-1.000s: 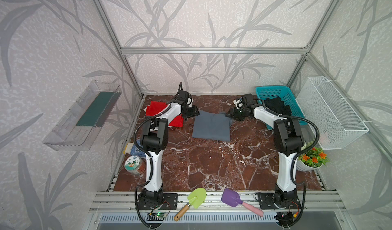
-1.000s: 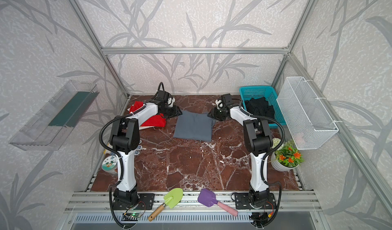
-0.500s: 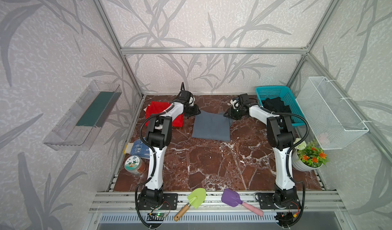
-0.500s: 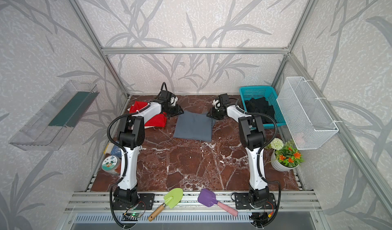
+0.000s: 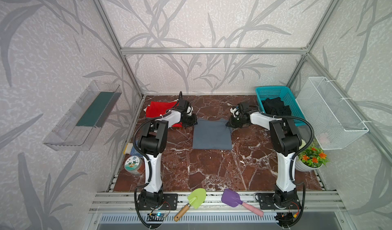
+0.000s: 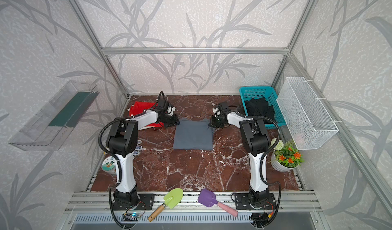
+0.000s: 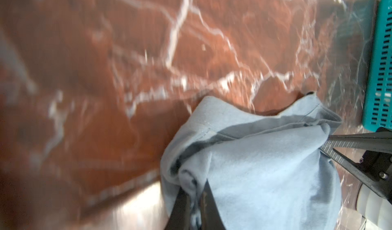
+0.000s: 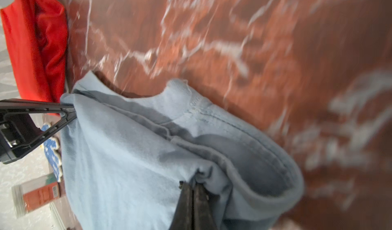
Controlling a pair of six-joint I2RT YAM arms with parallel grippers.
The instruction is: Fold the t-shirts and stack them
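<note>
1. The slate grey-blue t-shirt lies folded to a rough rectangle in the middle of the red marble tabletop; its near edge rests flat, and its far edge, with stitched seams showing, sags between the two grippers.
2. The left gripper is clamped on the far left corner of that shirt; cloth bunches between its closed jaws.
3. The right gripper is pinched tight on the far right corner; its jaws meet with a fold of the same cloth caught at the tips.
4. The red t-shirt lies folded at the far left of the table, partly under the left arm; the black t-shirt is heaped in the teal plastic basket at the far right.
5. A round jar at the left table edge bears a lid label with a cartoon picture; its writing is too small to read; its red-brown side in the right wrist view carries a small pale label, too blurred to read.
6. A blue-and-white dotted glove lies beside the left arm; a green trowel and a purple shovel rest on the front rail; a flower pot stands at the right, below a white wire basket.
</note>
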